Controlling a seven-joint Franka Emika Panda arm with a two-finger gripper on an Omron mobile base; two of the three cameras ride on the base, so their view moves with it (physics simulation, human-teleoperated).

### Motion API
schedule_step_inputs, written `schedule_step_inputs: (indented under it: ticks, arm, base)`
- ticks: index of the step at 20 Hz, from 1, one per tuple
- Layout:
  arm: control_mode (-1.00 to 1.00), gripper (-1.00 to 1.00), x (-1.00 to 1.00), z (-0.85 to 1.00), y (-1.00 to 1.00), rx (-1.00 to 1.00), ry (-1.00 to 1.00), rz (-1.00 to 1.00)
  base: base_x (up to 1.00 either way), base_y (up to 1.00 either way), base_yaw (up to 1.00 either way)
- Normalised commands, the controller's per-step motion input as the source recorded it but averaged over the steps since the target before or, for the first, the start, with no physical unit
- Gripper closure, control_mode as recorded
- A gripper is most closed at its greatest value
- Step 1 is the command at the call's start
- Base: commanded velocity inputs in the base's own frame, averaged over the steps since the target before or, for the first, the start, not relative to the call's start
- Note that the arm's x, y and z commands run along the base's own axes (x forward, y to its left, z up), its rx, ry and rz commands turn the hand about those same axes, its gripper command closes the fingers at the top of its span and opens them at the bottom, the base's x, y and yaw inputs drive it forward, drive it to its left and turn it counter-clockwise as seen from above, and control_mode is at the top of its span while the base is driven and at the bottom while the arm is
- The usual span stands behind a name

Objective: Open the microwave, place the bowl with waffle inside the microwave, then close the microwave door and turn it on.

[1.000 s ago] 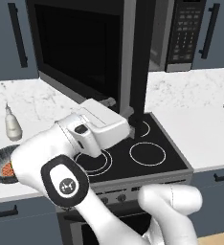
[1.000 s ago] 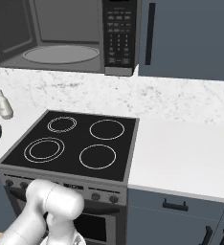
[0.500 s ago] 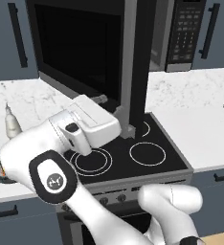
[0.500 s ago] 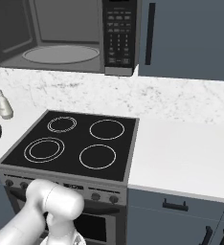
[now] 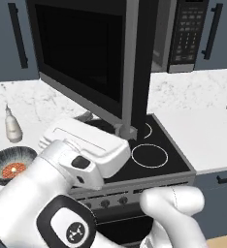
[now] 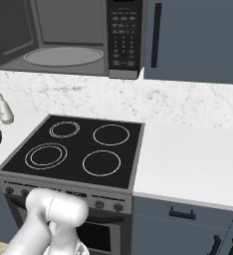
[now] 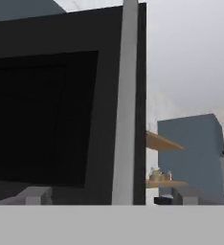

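door (image 5: 81,53) swung partly out over stove | my gripper (image 5: 127,130) wide open, holding nothing, near door's free edge | bowl (image 5: 11,165) w/ waffle (image 5: 12,170) on counter, low & left of gripper | next: move right, around door's free edge.

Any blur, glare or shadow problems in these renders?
Hand view: soft and low-detail, the microwave door a flat black pane without reflections. Left base view: sharp, evenly lit, the bowl clearly patterned. Right base view: crisp, faint shading inside the microwave.
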Motion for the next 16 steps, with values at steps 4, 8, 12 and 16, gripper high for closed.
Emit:
schedule_step_inputs:
  ticks: [4, 8, 12, 16]
  arm:
    - [-1.00, -1.00, -0.63, 0.02, -0.24, 0.11, 0.15, 0.41]
    - [-1.00, -1.00, -0.11, -0.01, -0.54, 0.24, 0.30, 0.54]
    - [-1.00, -1.00, -0.01, 0.00, -0.54, 0.27, 0.27, 0.54]
    - [-1.00, -1.00, 0.00, 0.00, -0.53, 0.25, 0.18, 0.57]
  base:
    - [0.00, 0.00, 0.00]
    - [0.00, 0.00, 0.00]
    - [0.00, 0.00, 0.00]
    - [0.00, 0.00, 0.00]
